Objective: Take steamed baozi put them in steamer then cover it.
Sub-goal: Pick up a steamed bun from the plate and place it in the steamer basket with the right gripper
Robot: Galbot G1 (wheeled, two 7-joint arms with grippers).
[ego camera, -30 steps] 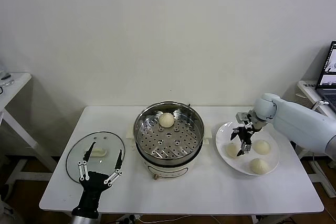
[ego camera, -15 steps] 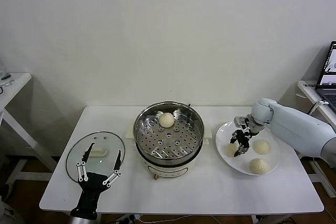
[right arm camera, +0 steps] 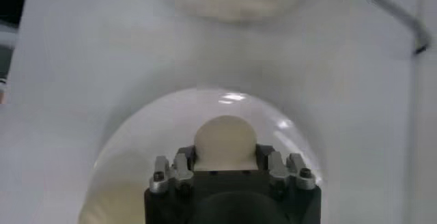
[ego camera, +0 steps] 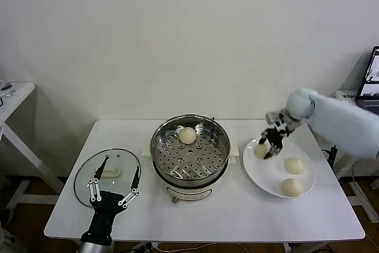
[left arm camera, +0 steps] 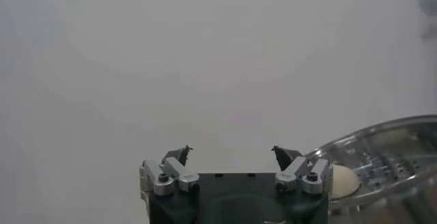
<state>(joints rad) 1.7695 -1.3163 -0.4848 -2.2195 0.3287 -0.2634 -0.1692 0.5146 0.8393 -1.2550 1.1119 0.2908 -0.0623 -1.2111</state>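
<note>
The steamer (ego camera: 189, 153) stands mid-table with one steamed baozi (ego camera: 188, 135) on its perforated tray. My right gripper (ego camera: 267, 147) is shut on another baozi (ego camera: 262, 151), held just above the left part of the white plate (ego camera: 267, 176). In the right wrist view that baozi (right arm camera: 225, 142) sits between the fingers of the right gripper (right arm camera: 225, 158). Two more baozi (ego camera: 295, 166) (ego camera: 292, 187) lie on the plate. The cover (ego camera: 89, 176) lies flat at the left. My left gripper (ego camera: 118, 174) hovers open over it, holding nothing; the left wrist view shows the left gripper (left arm camera: 232, 154) and the steamer (left arm camera: 389, 157).
The table's front edge runs close below the left arm. A side table (ego camera: 12, 96) stands at far left and a laptop (ego camera: 370, 81) at far right. Bare tabletop lies between the steamer and the plate.
My right gripper has shut on a baozi and lifted it off the plate, moving up and slightly toward the steamer. The left arm has hardly moved.
</note>
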